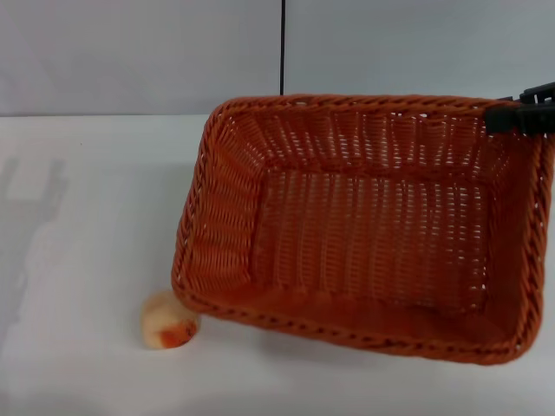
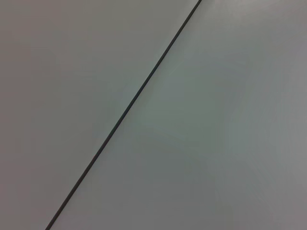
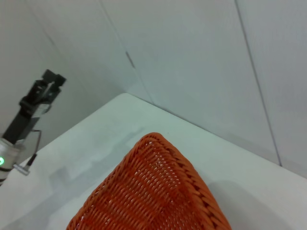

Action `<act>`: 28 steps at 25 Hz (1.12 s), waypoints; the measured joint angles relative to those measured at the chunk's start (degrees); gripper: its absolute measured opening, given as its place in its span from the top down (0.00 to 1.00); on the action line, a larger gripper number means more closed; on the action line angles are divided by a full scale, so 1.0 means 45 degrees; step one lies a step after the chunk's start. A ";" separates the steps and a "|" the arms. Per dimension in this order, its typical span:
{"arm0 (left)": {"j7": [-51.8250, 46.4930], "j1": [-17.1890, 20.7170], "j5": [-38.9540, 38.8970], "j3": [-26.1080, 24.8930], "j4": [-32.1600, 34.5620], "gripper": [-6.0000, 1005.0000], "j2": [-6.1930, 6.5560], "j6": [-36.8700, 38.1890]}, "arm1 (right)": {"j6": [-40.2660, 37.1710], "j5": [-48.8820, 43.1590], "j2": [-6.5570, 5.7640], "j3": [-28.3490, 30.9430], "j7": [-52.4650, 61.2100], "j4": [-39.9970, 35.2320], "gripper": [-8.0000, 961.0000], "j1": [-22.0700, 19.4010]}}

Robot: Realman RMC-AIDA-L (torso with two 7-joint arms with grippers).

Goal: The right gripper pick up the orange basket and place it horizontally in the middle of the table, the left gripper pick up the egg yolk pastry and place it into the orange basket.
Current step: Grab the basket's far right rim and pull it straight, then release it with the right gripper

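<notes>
The orange basket (image 1: 364, 234) fills the middle and right of the head view, tipped so its open inside faces me. At its far right rim corner my right gripper (image 1: 501, 118) shows only as a black tip, shut on the braided rim. The egg yolk pastry (image 1: 167, 322) sits on the white table (image 1: 78, 217) at the front left, right beside the basket's near left corner and partly overlapped by it. One corner of the basket (image 3: 153, 191) shows in the right wrist view. My left gripper (image 3: 53, 77) stands raised far off beside the table, away from both objects.
A grey wall with a dark vertical seam (image 1: 283, 48) stands behind the table. The left wrist view holds only that wall and its seam (image 2: 124, 112). Bare tabletop lies to the left of the basket and along the front edge.
</notes>
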 joint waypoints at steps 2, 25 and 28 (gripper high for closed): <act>0.0000 -0.0012 0.0000 -0.0001 -0.0005 0.20 0.0000 0.0011 | -0.0122 0.0006 -0.0013 0.0022 -0.0017 0.0007 0.81 -0.0002; 0.0000 -0.0263 0.0024 0.0039 -0.0031 0.20 0.0000 0.0479 | -0.0237 -0.1415 -0.0645 -0.0024 -0.2011 0.3020 0.81 0.0162; 0.0000 -0.0288 0.0049 0.0039 -0.0033 0.20 0.0000 0.0527 | 0.0244 -0.1453 -0.0744 -0.0069 -0.2028 0.3279 0.81 0.0152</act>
